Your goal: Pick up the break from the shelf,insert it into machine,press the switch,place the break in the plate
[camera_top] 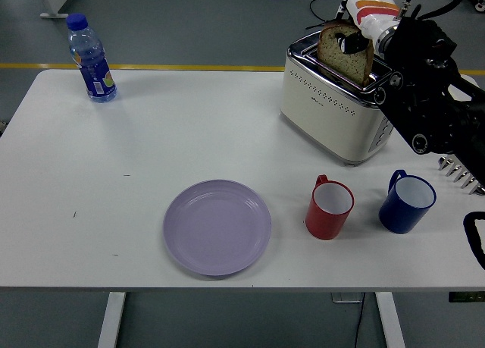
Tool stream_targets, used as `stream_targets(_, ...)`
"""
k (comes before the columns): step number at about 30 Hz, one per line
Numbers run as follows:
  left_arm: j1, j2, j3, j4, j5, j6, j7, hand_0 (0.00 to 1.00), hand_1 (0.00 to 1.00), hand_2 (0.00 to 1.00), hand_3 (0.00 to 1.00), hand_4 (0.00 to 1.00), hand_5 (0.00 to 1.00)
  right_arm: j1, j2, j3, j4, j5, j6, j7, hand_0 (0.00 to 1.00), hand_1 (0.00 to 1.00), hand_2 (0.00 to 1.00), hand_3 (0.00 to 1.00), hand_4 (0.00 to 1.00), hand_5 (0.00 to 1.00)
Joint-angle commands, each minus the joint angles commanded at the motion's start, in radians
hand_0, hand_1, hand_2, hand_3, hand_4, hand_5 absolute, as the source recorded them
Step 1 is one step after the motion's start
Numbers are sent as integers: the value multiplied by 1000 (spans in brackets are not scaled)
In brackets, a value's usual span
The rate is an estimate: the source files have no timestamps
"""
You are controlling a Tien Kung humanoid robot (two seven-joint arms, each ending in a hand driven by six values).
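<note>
head view, step: last leg, bread slice (345, 54) coming out of the toaster (333, 109), plate drop not yet done
head view, right hand (362, 31): over the toaster top, dark fingers (353, 42) pinching the slice near its upper edge; white and orange cover on the back of the hand
head view, bread slice: upright, mostly above the slot, lower edge at or just inside the slot rim, cannot tell if fully clear
head view, toaster: cream body, chrome top, far right of the tabletop (151, 143)
head view, purple plate (217, 227): near edge centre, bare, well apart from the toaster, down and left of it
head view, obstacles: red mug (330, 208) just right of the plate, blue mug (407, 202) further right, both right of the likely carry path
head view, water bottle (91, 58): far left corner, out of the way
head view, left hand: not in view
next move: judged, lift the slice clear of the slot, swing left and down passing left of the mugs, lay it flat on the plate, then let go
risk: judged, thin pinch on soft bread, could tear or slip mid carry
</note>
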Motion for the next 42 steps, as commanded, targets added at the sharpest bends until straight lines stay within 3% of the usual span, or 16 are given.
stream_targets(8,6,-1,-12,0,14,0,6,693,654,720,732,509,998,-11,-76,24,117,45,-48,-13,259,250,330,391,471,2)
stream_targets(15,10,0,-18,0,22,-1,9,693,655,720,733,508,998,-26,-121,47,201,64,-57,-23,253,248,329,388,470,2)
stream_targets(19,15,-1,-28,0,35,-2,13,692,656,720,734,507,998,-37,-164,57,313,102,-61,-48,238,238,323,382,469,2)
stream_targets(21,16,-1,-30,0,37,-2,13,692,656,720,734,507,998,-38,-168,57,331,107,-60,-51,238,238,323,382,469,2)
stream_targets(29,20,0,-41,0,51,-4,16,693,658,720,733,508,998,-54,-212,58,530,223,-13,-106,224,226,313,372,480,2)
stream_targets(30,20,1,-40,0,49,-5,15,692,658,721,733,508,998,-57,-220,56,559,242,-2,-115,207,210,300,359,542,2)
stream_targets(32,19,1,-38,0,48,-5,15,692,658,721,733,508,998,-64,-233,52,618,280,15,-128,207,210,300,359,542,2)
stream_targets(42,12,1,-38,0,50,-8,14,691,659,719,733,503,998,-112,-272,9,798,449,74,-166,185,196,286,345,566,2)
